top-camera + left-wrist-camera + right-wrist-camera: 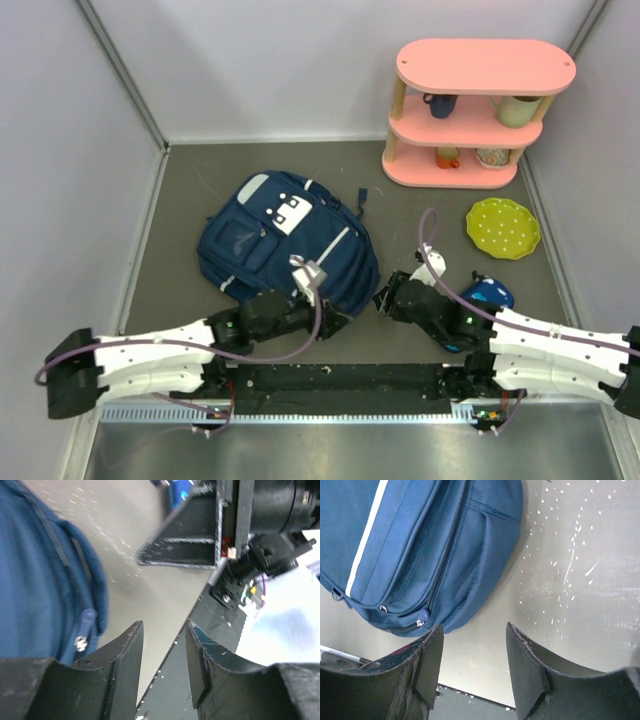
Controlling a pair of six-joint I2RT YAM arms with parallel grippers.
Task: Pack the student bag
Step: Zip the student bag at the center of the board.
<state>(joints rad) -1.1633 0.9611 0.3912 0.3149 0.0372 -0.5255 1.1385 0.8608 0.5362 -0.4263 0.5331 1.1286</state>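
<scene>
Grey matting (180,200) carries the student bag (285,240) flat at centre-left, its zip (448,545) seemingly shut. Left gripper (162,630) and right gripper (474,630) hover part-open and empty by its near corner (close together), so a grab may pinch loose fabric, dragging it, or knock fingers.

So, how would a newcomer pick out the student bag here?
Find the pink shelf in the far right corner. Left of it, toward the near edge, lies the student bag. It alone is large, navy fabric with white stripes, unlike the green dotted plate.
</scene>
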